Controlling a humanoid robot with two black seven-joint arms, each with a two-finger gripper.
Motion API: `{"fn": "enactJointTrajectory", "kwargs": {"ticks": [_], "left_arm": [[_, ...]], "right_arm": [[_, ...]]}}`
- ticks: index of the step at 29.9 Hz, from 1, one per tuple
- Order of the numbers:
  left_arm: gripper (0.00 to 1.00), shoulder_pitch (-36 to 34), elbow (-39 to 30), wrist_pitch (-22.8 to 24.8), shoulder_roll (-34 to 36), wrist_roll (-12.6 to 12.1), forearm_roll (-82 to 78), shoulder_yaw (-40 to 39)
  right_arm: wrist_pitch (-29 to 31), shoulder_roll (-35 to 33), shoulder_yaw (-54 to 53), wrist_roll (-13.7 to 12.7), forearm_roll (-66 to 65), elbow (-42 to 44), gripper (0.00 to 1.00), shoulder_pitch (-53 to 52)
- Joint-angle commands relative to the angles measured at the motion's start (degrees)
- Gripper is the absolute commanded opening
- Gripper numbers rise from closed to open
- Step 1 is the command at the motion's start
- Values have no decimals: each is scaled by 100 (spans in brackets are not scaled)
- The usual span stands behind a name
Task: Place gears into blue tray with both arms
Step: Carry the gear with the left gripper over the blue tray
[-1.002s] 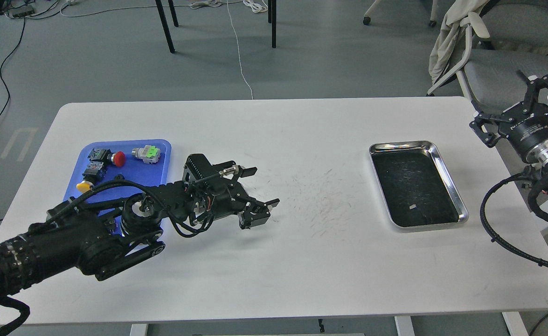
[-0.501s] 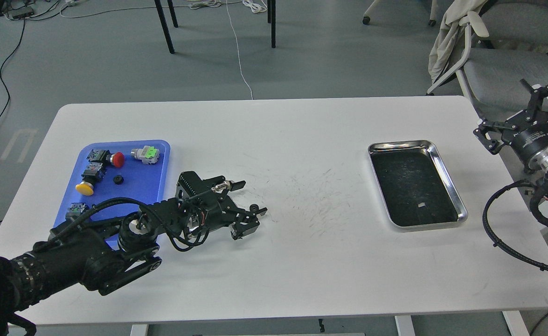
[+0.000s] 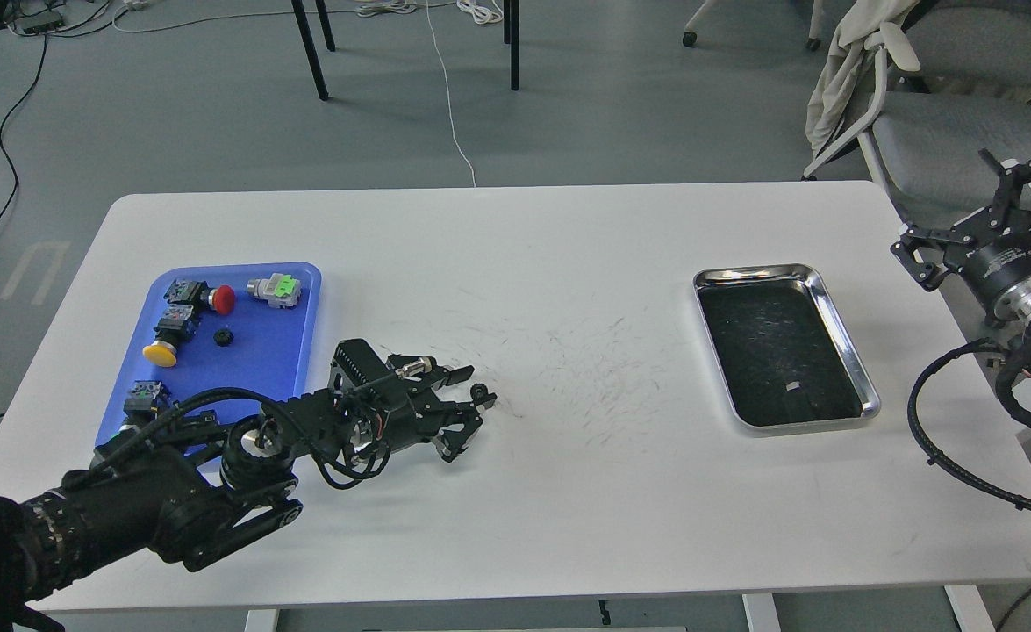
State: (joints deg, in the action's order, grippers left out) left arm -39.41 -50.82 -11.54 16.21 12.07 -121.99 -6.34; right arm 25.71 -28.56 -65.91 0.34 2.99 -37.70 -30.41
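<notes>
One small black gear (image 3: 222, 337) lies inside the blue tray (image 3: 262, 364) at the left of the table. A second gear (image 3: 479, 391) rests on the white table right of that tray. My left gripper (image 3: 477, 389) is down at table level with its two fingers drawn in on this gear, one on each side. My right gripper (image 3: 1017, 175) hangs off the table's right edge, fingers spread and holding nothing.
The blue tray also holds a red push-button (image 3: 224, 299), a yellow one (image 3: 159, 353), a green switch (image 3: 275, 289) and another small switch (image 3: 142, 392). A shiny steel tray (image 3: 847, 347) with a dark inside stands at the right. A chair (image 3: 936, 132) is behind the right arm.
My left gripper has dropped to the table and drawn back leftward, and its fingers have narrowed around the gear. The right gripper shifted slightly to the right, then held still.
</notes>
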Motion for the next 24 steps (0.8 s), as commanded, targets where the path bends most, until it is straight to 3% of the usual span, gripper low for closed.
{"fn": "enactJointTrajectory", "kwargs": {"ticks": [1,12,18,24], "left_arm": [[14,4,-6,47,22,14,0,1],[8,-128,-287,56,391,41,97,-174],[8,-681,-1368,416,1637,6,702,-447],[8,-726,-1536,451,2780,67,1264,-438]], "right_arm": [[-4,8,-1,1,0,0,95,0],[-13,8,-9,1,0,-9,95,-18],[-13,8,-9,1,0,-9,95,-35],[-13,8,-9,1,0,0,95,-27]]}}
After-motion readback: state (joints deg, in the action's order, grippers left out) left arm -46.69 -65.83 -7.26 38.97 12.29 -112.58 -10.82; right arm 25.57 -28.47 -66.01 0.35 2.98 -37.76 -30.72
